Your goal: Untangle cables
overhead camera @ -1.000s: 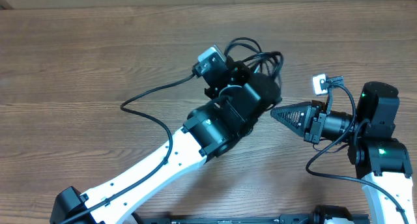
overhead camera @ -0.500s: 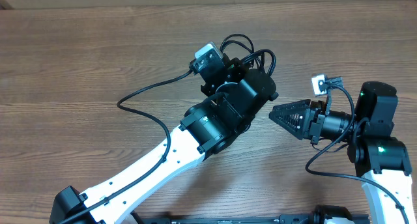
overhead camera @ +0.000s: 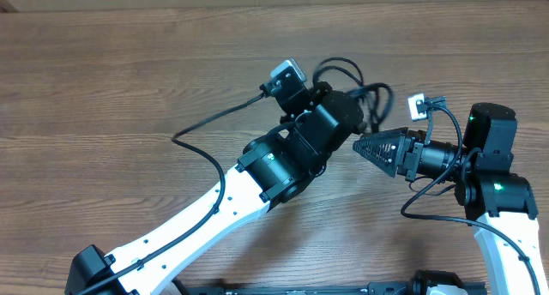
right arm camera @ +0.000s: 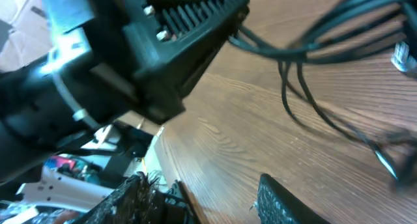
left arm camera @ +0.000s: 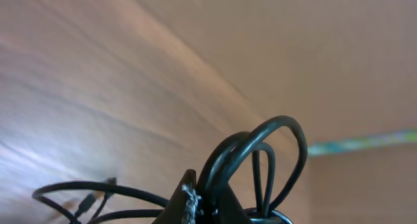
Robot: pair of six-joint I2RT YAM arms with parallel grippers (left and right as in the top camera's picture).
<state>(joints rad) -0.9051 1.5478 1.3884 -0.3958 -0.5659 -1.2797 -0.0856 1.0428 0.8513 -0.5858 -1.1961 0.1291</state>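
**Item: cable bundle, held aloft between two arms**

- Left gripper [left arm camera: 199, 201]: jaws together, clamped on the cables [left arm camera: 228, 160]. Several loops rise from its tip, clear of the table [overhead camera: 129, 72].
- Cables: bunched at the left gripper. Loose strands hang toward the wood on the right arm's side.
- Right gripper [right arm camera: 208, 198]: fingers apart, nothing between them. It points leftward at the bundle and sits just beside it.

The hanging strands lie ahead of and above the right gripper's fingers, making it the nearer tool for drawing one strand free.
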